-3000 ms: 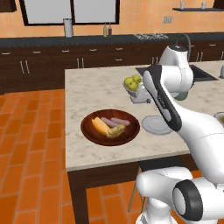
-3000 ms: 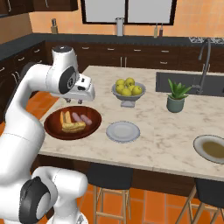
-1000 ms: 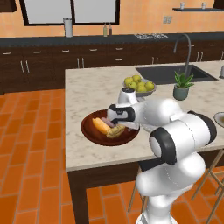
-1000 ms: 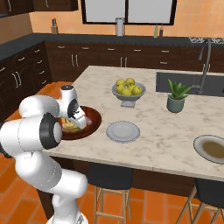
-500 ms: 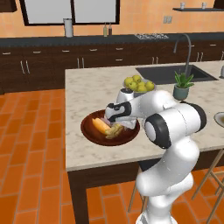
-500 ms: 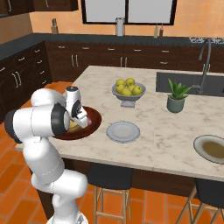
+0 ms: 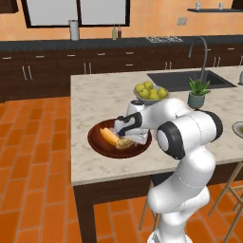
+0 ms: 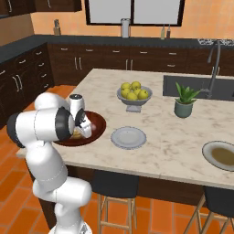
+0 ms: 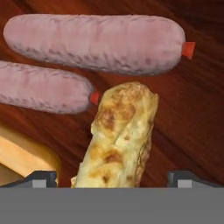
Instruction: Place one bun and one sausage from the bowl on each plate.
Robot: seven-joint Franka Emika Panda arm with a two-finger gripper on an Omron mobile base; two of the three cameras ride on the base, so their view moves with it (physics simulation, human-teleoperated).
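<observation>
Gripper [image 9: 112,181] has dropped into the bowl [image 7: 97,142] at frame centre, fingers spread wide around the bun [image 9: 118,135]; grab imminent.

Two rear flanking views; hand camera close over bowl [image 9: 192,109].

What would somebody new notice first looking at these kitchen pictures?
Probably the white arm bent low over the wooden bowl near the island's left edge, its gripper down inside it. In the hand view a golden bun lies between the open fingertips, with two pink sausages just beyond it. To the bowl's right on the counter sit an empty grey plate and a pedestal bowl of green apples.
</observation>
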